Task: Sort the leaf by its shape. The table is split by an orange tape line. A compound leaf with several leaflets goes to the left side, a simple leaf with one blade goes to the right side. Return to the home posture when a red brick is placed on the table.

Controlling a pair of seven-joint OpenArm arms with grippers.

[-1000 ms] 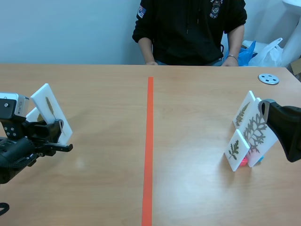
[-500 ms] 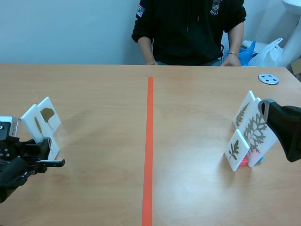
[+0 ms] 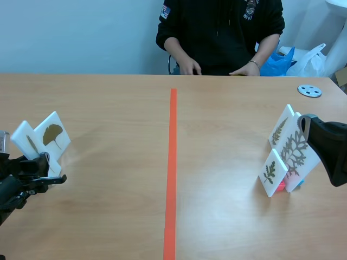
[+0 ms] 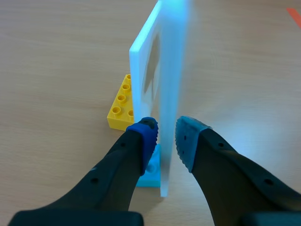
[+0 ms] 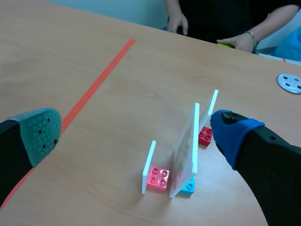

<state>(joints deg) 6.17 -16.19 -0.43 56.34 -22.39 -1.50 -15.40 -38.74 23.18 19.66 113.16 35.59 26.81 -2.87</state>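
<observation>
Five leaf cards are standing on the wooden desk: three white cards right of the orange tape line, two left of it. The left claw, low near the desk's left edge, is pinching the white plastic card with a slim leaf upright at a light-blue brick, beside the fan-leaf card. The right claw is gaping wide, holding nothing, beside the three.

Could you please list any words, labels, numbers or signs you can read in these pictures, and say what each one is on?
No text can be read.
Sleeve patch on the person's black hoodie: too small to read.
Chest emblem on the hoodie: too small to read.
Leaf cards, including the card in the left tool: leaves only, no lettering visible.
</observation>
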